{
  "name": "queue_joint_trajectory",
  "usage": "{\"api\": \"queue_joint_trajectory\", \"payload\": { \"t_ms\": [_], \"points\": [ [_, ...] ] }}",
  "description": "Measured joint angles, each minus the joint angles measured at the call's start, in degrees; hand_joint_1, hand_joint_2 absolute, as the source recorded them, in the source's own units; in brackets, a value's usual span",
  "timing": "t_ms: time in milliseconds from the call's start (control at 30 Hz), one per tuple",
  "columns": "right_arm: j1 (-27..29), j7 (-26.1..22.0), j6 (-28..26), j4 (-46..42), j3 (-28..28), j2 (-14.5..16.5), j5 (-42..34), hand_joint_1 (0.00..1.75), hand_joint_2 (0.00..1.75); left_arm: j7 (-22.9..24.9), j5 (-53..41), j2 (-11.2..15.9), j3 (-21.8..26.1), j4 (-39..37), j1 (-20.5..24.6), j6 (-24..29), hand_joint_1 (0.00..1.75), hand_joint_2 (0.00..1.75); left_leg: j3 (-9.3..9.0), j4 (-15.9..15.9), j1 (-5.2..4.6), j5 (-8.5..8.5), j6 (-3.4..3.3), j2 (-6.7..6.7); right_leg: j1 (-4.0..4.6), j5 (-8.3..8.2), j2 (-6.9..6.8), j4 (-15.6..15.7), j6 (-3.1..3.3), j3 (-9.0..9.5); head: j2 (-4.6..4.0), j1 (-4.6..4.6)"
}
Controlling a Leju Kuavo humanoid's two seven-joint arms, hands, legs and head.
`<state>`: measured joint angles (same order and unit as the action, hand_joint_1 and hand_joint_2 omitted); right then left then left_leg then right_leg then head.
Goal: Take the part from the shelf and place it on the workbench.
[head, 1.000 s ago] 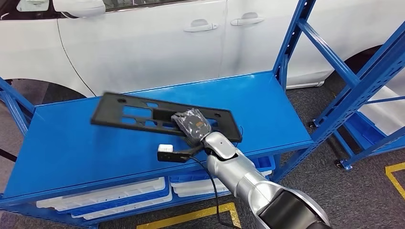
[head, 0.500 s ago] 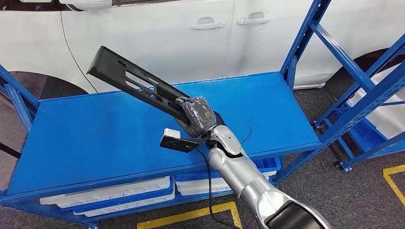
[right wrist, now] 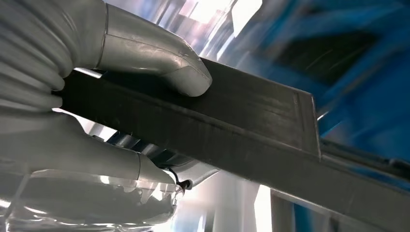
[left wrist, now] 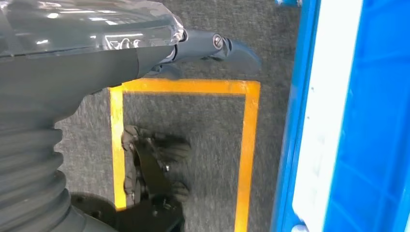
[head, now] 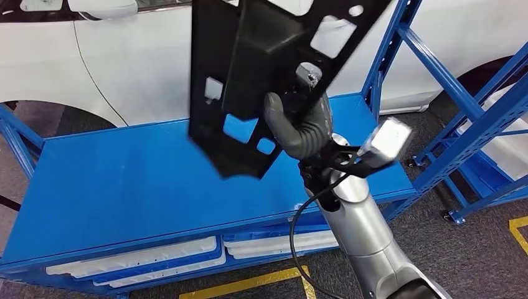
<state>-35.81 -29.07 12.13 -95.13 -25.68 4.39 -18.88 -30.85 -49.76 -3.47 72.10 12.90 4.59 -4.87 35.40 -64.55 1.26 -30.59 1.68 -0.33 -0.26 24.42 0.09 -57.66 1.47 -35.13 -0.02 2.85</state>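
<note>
Lifted off the shelf [head: 124, 180], flat perforated black part [head: 249, 81] gripped by right hand [head: 302, 128].

The flat black perforated plastic part [head: 249, 93] stands raised above the blue metal shelf [head: 124, 180], clear of its top (the right hand [head: 302, 128] grips its lower edge). Behind the shelf stands a white car [head: 155, 56]. White trays [head: 137, 255] lie on the tier below. Yellow floor tape [head: 249, 283] runs before the shelf.
</note>
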Motion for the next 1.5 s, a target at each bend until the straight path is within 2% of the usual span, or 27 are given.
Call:
{"api": "queue_joint_trajectory", "payload": {
  "t_ms": [67,100,133,200,267,300,400,467,567,600,633,667,767,800,867,933,1000,1067,1100,1133,1167,1200,1267,1300,1333,1433,1500],
  "points": [
    [1.45,0.98,4.87,-3.02,-0.10,-0.16,-6.20,1.75,1.75,-0.08,0.09,0.02,0.24,0.00,-0.04,0.44,0.00,1.75,3.68,-7.64,-0.01,-3.08,0.19,0.00,0.18,0.18,-0.05,-0.02,0.31,0.20,0.00,-0.01],
    [2.06,1.19,5.82,-4.19,-0.15,-0.25,-7.18,1.75,1.75,-0.10,0.09,0.04,0.38,0.00,-0.07,0.57,0.00,1.75,4.89,-9.82,-0.01,-3.37,0.25,0.01,0.27,0.27,-0.03,-0.06,0.39,0.27,0.00,0.00],
    [2.46,1.36,6.31,-5.25,-0.17,-0.36,-7.56,1.75,1.75,-0.14,0.09,0.06,0.56,0.00,-0.09,0.64,0.00,1.75,5.08,-9.77,-0.01,-2.51,0.25,0.01,0.32,0.35,0.02,-0.11,0.40,0.34,0.00,0.00],
    [2.87,1.82,6.85,-7.06,-0.17,-0.57,-8.14,1.75,1.75,-0.20,0.06,0.14,0.86,0.00,-0.03,0.66,0.00,1.75,2.40,-3.42,-0.02,1.67,-0.02,0.04,0.36,0.62,0.16,-0.35,0.25,0.58,0.00,0.01],
    [3.02,2.71,7.45,-8.59,-0.17,-0.67,-9.41,1.75,1.75,-0.26,-0.06,0.31,0.96,0.00,0.11,0.67,0.00,1.75,-0.94,3.56,-0.24,4.39,-0.49,0.07,0.59,0.91,0.25,-0.77,-0.15,0.68,0.00,0.00],
    [3.06,3.42,7.85,-9.19,-0.17,-0.70,-10.34,1.75,1.75,-0.27,-0.18,0.39,0.97,0.00,0.17,0.69,0.00,1.75,-1.77,5.29,-0.38,4.80,-0.73,0.04,0.66,0.96,0.26,-0.93,-0.36,0.65,0.00,0.00],
    [3.33,5.54,8.94,-10.01,-0.17,-0.81,-13.34,1.75,1.75,-0.21,-0.58,0.54,0.97,0.00,0.22,0.79,0.00,1.75,-1.90,6.07,-0.36,5.06,-1.51,-0.04,0.64,0.91,0.23,-1.04,-1.13,0.50,0.00,-0.01],
    [3.58,6.29,9.42,-10.10,-0.18,-0.98,-14.39,1.75,1.75,-0.14,-0.61,0.55,0.98,0.00,0.31,0.88,0.00,1.75,-1.80,6.54,-0.07,5.61,-2.23,0.07,0.56,2.83,0.22,-2.93,-1.78,-0.22,0.00,-0.01],
    [4.92,6.41,9.82,-10.09,-0.26,-1.76,-14.27,1.75,1.75,-0.04,-0.14,0.54,1.05,0.00,0.40,1.48,0.00,1.75,-1.18,6.60,-0.05,6.17,-2.70,0.16,0.04,9.19,0.18,-13.31,-2.60,-4.03,0.00,-0.01],
    [5.65,6.04,9.83,-10.08,-0.31,-2.16,-14.09,1.75,1.75,0.03,0.04,0.54,1.08,0.00,0.38,1.67,0.00,1.75,-0.91,6.54,-0.04,6.33,-2.68,0.16,-0.17,10.20,0.18,-16.11,-2.79,-4.92,0.00,-0.01],
    [6.38,5.42,9.84,-10.07,-0.36,-2.60,-13.89,1.75,1.75,0.15,0.17,0.54,1.13,0.00,0.35,1.78,0.00,1.75,-0.65,6.45,-0.03,6.47,-2.62,0.14,-0.37,10.02,0.16,-16.84,-2.92,-4.86,0.00,-0.01],
    [7.12,4.50,10.00,-10.05,-0.40,-3.11,-13.66,1.75,1.75,0.34,0.27,0.55,1.19,0.00,0.33,1.87,0.00,1.75,-0.42,6.34,-0.01,6.59,-2.51,0.10,-0.55,8.81,0.13,-15.19,-2.99,-3.62,0.00,-0.01],
    [9.22,1.41,11.13,-10.02,-0.42,-4.62,-12.94,1.75,1.75,0.97,0.46,0.61,1.42,0.00,0.31,2.20,0.00,1.75,0.05,6.09,-0.05,6.99,-1.89,-0.04,-0.71,4.68,0.12,-3.75,-2.80,3.16,0.00,0.00],
    [9.81,0.77,11.47,-10.01,-0.43,-5.00,-12.77,1.75,1.75,1.10,0.48,0.68,1.48,0.00,0.32,2.33,0.00,1.75,0.13,6.11,-0.10,7.21,-1.53,-0.07,-0.58,4.18,0.17,-1.55,-2.63,4.31,0.00,0.00],
    [11.03,-0.40,12.23,-9.99,-0.44,-5.48,-12.27,1.75,1.75,1.29,0.54,0.85,1.62,0.00,0.31,2.63,0.00,1.75,0.24,6.33,-0.14,7.78,-0.69,-0.08,-0.19,3.74,0.27,-0.77,-2.16,4.33,0.00,0.00],
    [12.57,-1.77,13.01,-9.97,-0.44,-5.71,-11.40,1.75,1.75,1.43,0.58,0.97,1.94,0.00,0.18,2.93,0.00,1.75,0.54,6.23,-0.03,7.61,-0.01,-0.07,-0.30,3.12,0.09,-0.33,-1.25,3.92,0.00,-0.01],
    [13.96,-2.87,13.54,-9.96,-0.44,-5.80,-10.30,1.75,1.75,1.49,0.57,1.08,2.28,0.00,-0.11,3.19,0.00,1.75,1.92,2.77,0.08,4.21,0.31,-0.01,-0.44,2.19,-0.15,0.04,-0.22,3.15,0.00,0.00],
    [15.06,-3.64,13.74,-9.96,-0.44,-5.86,-9.42,1.75,1.75,1.49,0.50,1.27,2.43,0.00,-0.30,3.34,0.00,1.75,4.24,-4.72,0.06,-1.01,0.45,0.03,-0.18,1.35,-0.24,-0.01,0.25,2.02,0.00,0.00],
    [15.66,-3.90,13.75,-9.96,-0.44,-5.92,-9.13,1.75,1.75,1.46,0.45,1.39,2.44,0.01,-0.32,3.37,0.00,1.75,4.97,-8.02,0.04,-2.60,0.49,0.02,0.01,0.96,-0.29,-0.06,0.31,1.46,0.00,0.01],
    [16.27,-4.12,13.74,-9.95,-0.44,-6.01,-8.87,1.75,1.75,1.44,0.38,1.50,2.45,0.01,-0.34,3.35,0.00,1.75,4.85,-9.59,0.00,-2.97,0.46,0.02,0.20,0.58,-0.34,-0.13,0.35,0.91,0.00,0.01],
    [16.82,-4.31,13.74,-9.95,-0.44,-6.13,-8.64,1.75,1.75,1.40,0.32,1.60,2.46,0.02,-0.36,3.31,0.00,1.75,3.61,-8.91,-0.04,-2.20,0.33,0.03,0.36,0.24,-0.38,-0.26,0.36,0.34,0.00,0.00],
    [17.18,-4.43,13.73,-9.95,-0.44,-6.24,-8.47,1.75,1.75,1.37,0.27,1.68,2.47,0.02,-0.37,3.26,0.00,1.75,1.25,-6.02,-0.10,-0.74,0.08,0.02,0.49,-0.07,-0.38,-0.44,0.32,-0.18,0.00,0.01],
    [17.53,-4.71,13.73,-9.96,-0.44,-6.44,-8.21,1.75,1.75,1.29,0.18,1.91,2.48,0.03,-0.24,3.12,0.00,1.75,-4.27,2.23,-0.36,0.98,-0.58,0.01,0.68,-0.61,-0.35,-0.86,0.06,-1.06,0.00,0.00],
    [17.66,-4.85,13.76,-9.96,-0.44,-6.54,-8.08,1.75,1.75,1.26,0.13,2.01,2.48,0.04,-0.16,2.99,0.00,1.75,-6.03,5.05,-0.56,1.23,-0.85,-0.01,0.72,-0.91,-0.35,-0.97,-0.20,-1.29,0.00,0.01],
    [17.84,-5.08,13.81,-9.96,-0.44,-6.63,-7.92,1.75,1.75,1.22,0.07,2.07,2.48,0.04,-0.12,2.80,0.00,1.75,-6.84,6.54,-0.77,1.09,-1.05,-0.04,0.69,-1.26,-0.37,-1.00,-0.51,-1.43,0.00,0.00],
    [18.44,-5.83,13.86,-10.04,-0.43,-6.97,-7.16,1.75,1.75,1.15,-0.36,2.08,2.48,0.04,-0.23,2.20,0.00,1.75,-6.40,7.30,-0.81,2.24,-1.82,0.07,0.58,-1.86,-0.24,-0.95,-1.51,-1.77,0.00,-0.01],
    [18.81,-6.03,13.76,-10.24,-0.42,-7.25,-6.83,1.75,1.75,1.15,-0.68,2.02,2.48,0.04,-0.18,1.96,0.00,1.75,-5.52,7.71,-0.50,3.42,-2.66,0.36,0.46,1.28,-0.08,-3.82,-2.13,-2.96,0.00,-0.01]
  ]
}}
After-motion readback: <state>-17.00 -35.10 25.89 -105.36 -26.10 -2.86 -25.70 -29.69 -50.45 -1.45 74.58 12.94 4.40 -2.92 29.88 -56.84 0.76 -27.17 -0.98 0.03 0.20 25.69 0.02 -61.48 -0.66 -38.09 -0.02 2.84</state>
